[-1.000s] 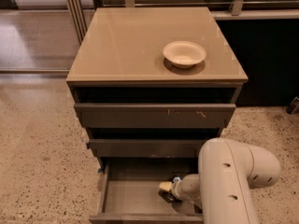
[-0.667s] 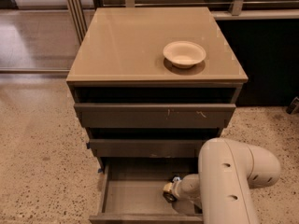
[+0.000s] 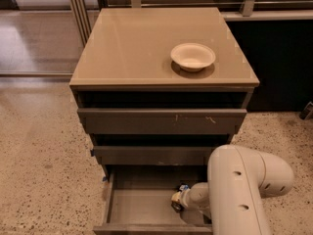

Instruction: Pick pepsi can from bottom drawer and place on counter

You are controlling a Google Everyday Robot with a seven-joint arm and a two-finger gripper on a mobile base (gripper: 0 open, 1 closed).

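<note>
Now hand (image 3: pixel 177 201) inside bottom drawer (image 3: pixel 137 205), by pepsi can (image 3: pixel 183 187); grip state unclear.

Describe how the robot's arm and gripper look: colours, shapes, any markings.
The arm is a fat, smooth, glossy cream-white tube with a rounded elbow and a few small dark round holes in its shell. It tapers to a slimmer white wrist. The gripper, down in the bottom drawer toward its right side, is small and dark with a yellowish patch. No cables or lettering show.

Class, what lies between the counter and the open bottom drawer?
Camera view: the top drawer and middle drawer; the gripper sits inside the bottom drawer.
</note>
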